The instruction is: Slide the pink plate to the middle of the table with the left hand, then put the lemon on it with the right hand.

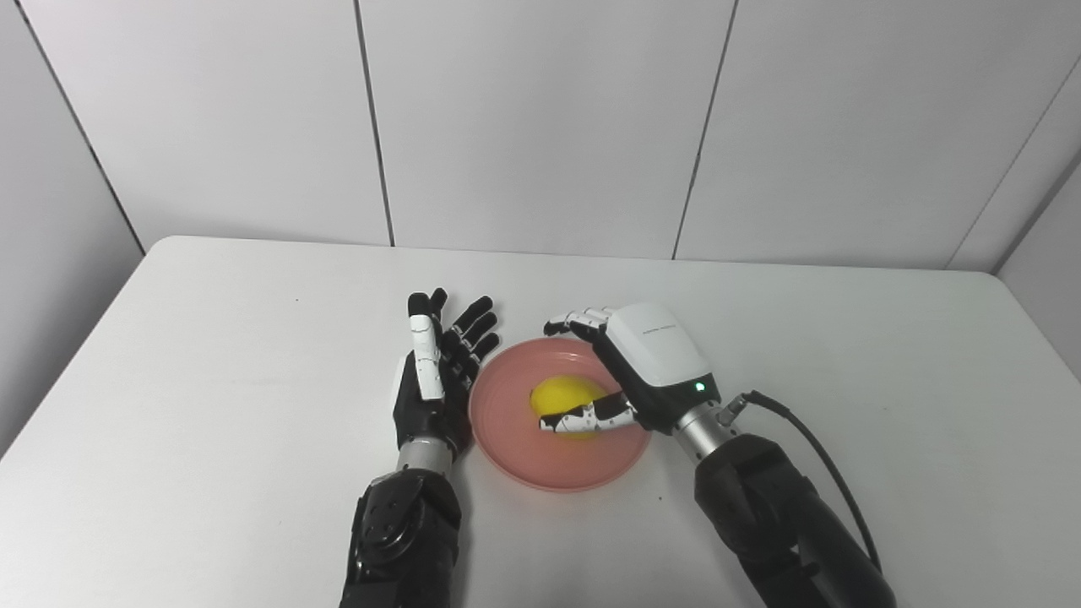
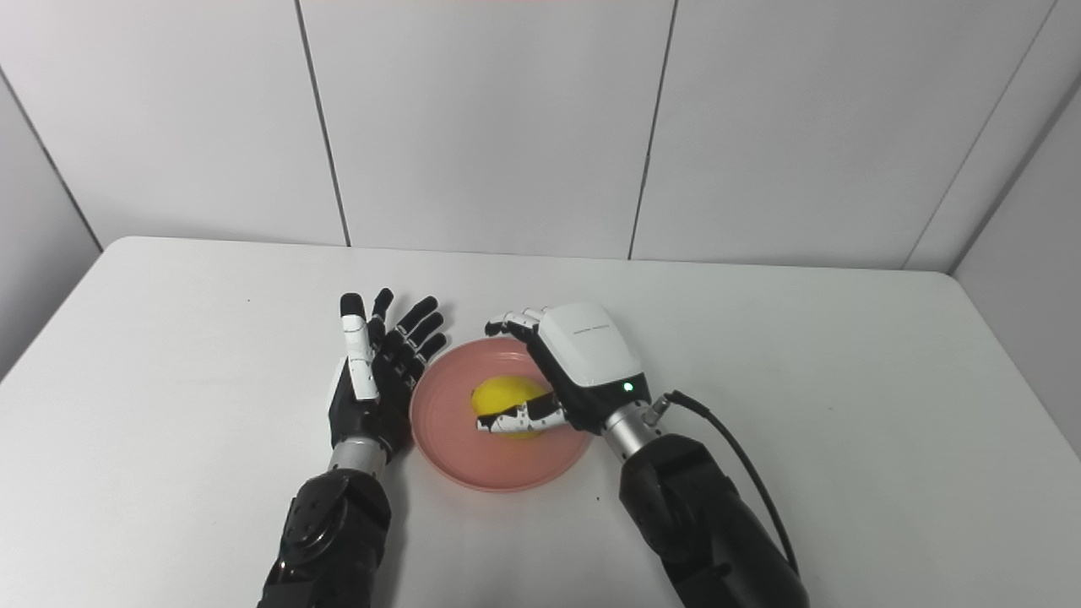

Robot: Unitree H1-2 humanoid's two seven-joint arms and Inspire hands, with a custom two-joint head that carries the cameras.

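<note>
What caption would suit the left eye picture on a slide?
Right hand over the lemon on the pink plate; open left hand beside the plate.

My left hand [image 1: 433,371] is black on its palm side, with a white plate along the thumb. My right hand [image 1: 635,363] wears a glossy white back shell bearing small grey lettering and a green light near the silver wrist. A black cable [image 1: 823,473] loops beside that wrist. Both my forearms are matte black.
</note>
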